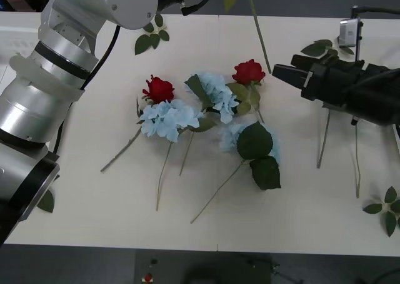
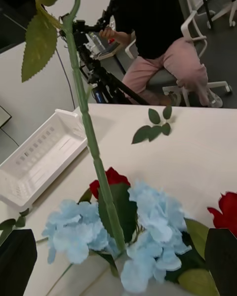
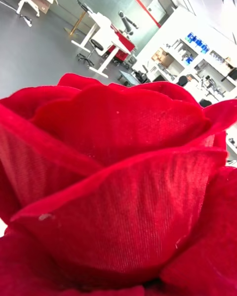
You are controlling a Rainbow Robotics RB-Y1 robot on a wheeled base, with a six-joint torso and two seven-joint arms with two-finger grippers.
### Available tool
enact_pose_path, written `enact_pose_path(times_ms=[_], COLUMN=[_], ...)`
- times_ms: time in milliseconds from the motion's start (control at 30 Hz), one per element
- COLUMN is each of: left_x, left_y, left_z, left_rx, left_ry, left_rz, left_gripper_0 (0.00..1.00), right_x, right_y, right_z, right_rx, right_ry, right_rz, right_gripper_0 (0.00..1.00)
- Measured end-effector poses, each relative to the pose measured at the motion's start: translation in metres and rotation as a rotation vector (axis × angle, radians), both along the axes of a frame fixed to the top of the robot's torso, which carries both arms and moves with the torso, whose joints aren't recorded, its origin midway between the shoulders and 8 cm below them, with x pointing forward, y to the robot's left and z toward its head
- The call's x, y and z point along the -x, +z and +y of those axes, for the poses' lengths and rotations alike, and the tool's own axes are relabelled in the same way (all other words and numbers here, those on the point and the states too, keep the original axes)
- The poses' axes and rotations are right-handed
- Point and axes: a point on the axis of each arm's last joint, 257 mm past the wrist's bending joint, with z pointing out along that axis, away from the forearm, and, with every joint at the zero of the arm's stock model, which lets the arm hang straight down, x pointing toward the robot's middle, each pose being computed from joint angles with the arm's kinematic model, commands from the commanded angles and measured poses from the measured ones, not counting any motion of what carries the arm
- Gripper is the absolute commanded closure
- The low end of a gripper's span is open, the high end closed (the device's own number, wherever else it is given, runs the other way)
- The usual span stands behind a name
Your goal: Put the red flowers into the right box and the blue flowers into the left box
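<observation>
Front view: two artificial deep-red roses (image 1: 159, 89) and three fluffy pale-blue hydrangea clusters (image 1: 169, 118) were laid in a tangle mid-way across the white table (image 1: 94, 221). The silver left arm (image 1: 56, 77) was raised out past the far edge. A thin green stem (image 1: 259, 34) was hung down from there, ending just beside the black right gripper (image 1: 281, 71).

Right wrist view: that gripper's fingers (image 2: 17, 261) were spread apart, nothing grasped, with the stem standing between them. Beyond, the shallow white slotted crate (image 2: 39, 163), the left box, was seen with nothing in it.

Left wrist view: a third rose bloom (image 3: 118, 177) was pressed close to the camera. The left gripper was shut on its stem.

A handover of this red rose appears to be in hand. Next, the stem would need to be clamped by the right gripper, then released on the left side.
</observation>
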Motion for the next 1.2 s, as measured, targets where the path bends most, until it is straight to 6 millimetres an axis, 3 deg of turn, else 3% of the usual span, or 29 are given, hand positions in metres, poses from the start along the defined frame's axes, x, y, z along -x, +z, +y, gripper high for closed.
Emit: enact_pose_path(times_ms=[233, 567, 633, 700, 733, 767, 867, 1200], left_x=[0.0, 0.0, 0.0, 0.0, 0.0, 0.0, 0.0, 0.0], left_y=[0.0, 0.0, 0.0, 0.0, 0.0, 0.0, 0.0, 0.0], left_z=[0.0, 0.0, 0.0, 0.0, 0.0, 0.0, 0.0, 0.0], left_rx=[0.0, 0.0, 0.0, 0.0, 0.0, 0.0, 0.0, 0.0], left_ry=[0.0, 0.0, 0.0, 0.0, 0.0, 0.0, 0.0, 0.0], left_rz=[0.0, 0.0, 0.0, 0.0, 0.0, 0.0, 0.0, 0.0], left_gripper_0=[1.0, 1.0, 1.0, 1.0, 1.0, 1.0, 1.0, 1.0], right_x=[-0.024, -0.041, -0.043, -0.045, -0.046, -0.047, -0.05, -0.051], right_y=[0.023, 0.04, 0.042, 0.036, 0.033, 0.029, 0.021, 0.019], right_z=[0.039, 0.087, 0.093, 0.101, 0.104, 0.107, 0.113, 0.113], right_rx=[-0.005, 0.017, 0.015, 0.017, 0.019, 0.02, 0.027, 0.027], right_ry=[-0.036, -0.049, -0.054, -0.048, -0.046, -0.046, -0.038, -0.039], right_rz=[-0.093, -0.162, -0.171, -0.163, -0.156, -0.15, -0.132, -0.127], right_gripper_0=[0.0, 0.0, 0.21, 0.62, 0.78, 0.86, 1.0, 1.0])
